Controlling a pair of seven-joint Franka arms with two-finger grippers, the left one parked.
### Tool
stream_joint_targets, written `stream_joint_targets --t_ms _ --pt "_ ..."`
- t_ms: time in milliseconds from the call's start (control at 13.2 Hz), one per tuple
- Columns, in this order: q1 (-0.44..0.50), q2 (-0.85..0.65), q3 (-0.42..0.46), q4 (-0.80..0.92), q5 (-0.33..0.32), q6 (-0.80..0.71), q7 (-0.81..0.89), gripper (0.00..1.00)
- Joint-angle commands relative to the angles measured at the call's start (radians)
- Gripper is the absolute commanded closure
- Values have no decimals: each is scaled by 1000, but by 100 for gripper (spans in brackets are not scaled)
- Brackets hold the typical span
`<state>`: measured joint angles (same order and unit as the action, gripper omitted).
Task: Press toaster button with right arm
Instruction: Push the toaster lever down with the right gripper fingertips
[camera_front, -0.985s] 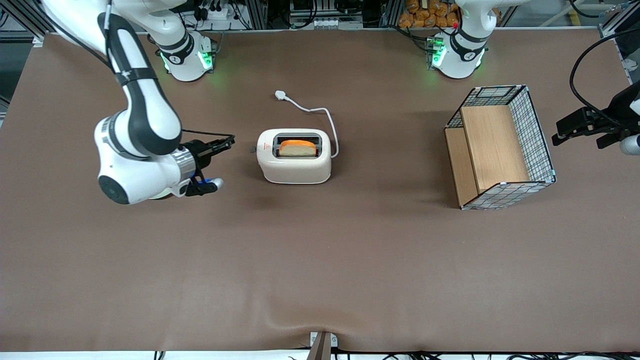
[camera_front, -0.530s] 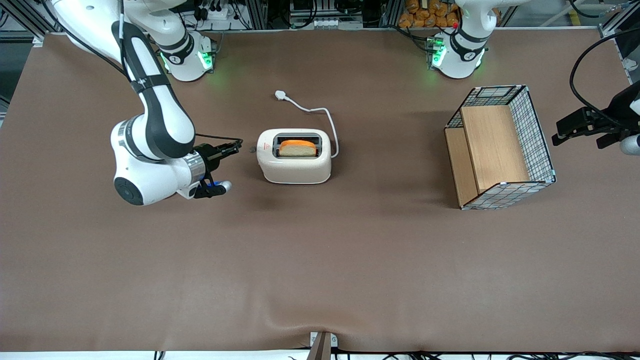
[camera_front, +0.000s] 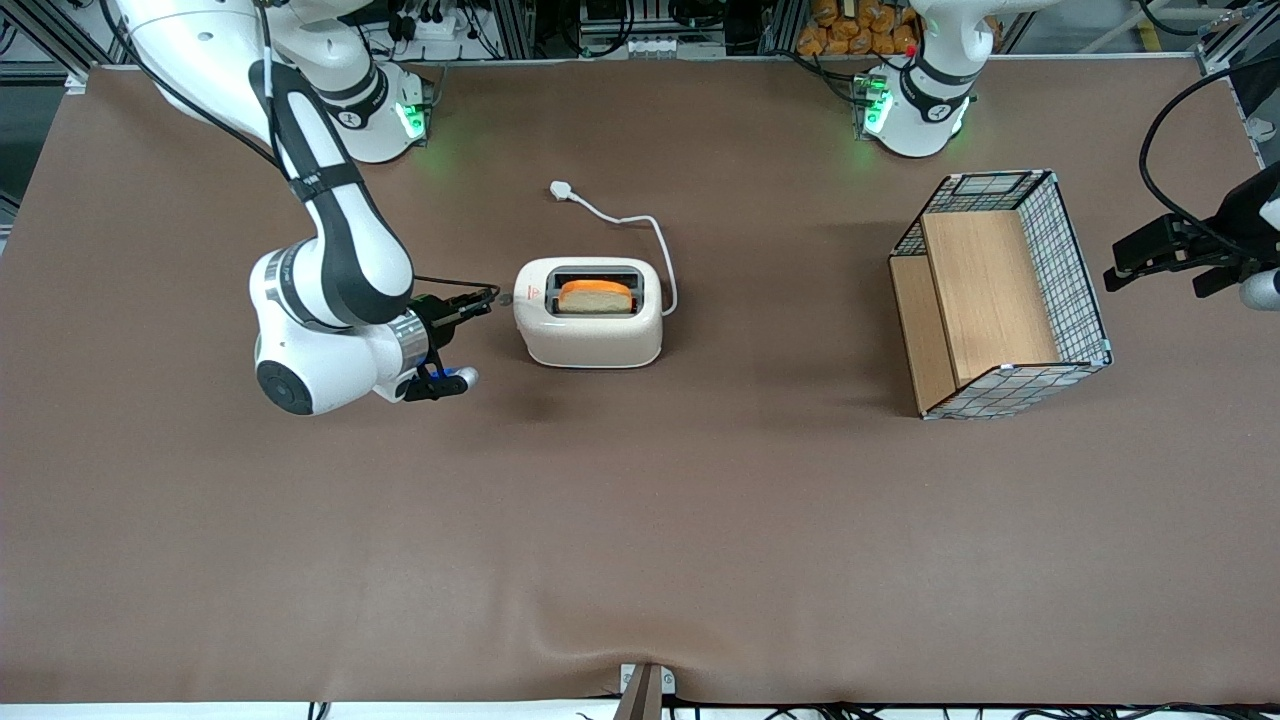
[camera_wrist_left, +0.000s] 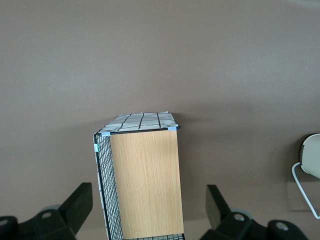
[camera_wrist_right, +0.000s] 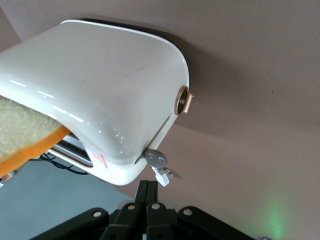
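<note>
The gripper reaches sideways with its fingers pressed together into one narrow point, holding nothing, which suits poking better than grasping. The toaster button sits just ahead of those tips, sticking out from the narrow end of the toaster. That end faces the fingers, so a straight push should land.

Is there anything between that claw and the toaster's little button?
Nothing visible. The gripper, fingers shut, sits right at the toaster's narrow end, its tips at the grey button. The toast is up in the slot, out of the path.
</note>
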<state>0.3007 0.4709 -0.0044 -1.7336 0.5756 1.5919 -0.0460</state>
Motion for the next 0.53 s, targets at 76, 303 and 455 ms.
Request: stream_joint_targets --t_ms 76,303,455 --pt "9 12 -6 -7 20 10 0 100" --pt "11 32 -5 -8 21 10 0 100" --pt "12 32 -5 -8 21 11 0 100"
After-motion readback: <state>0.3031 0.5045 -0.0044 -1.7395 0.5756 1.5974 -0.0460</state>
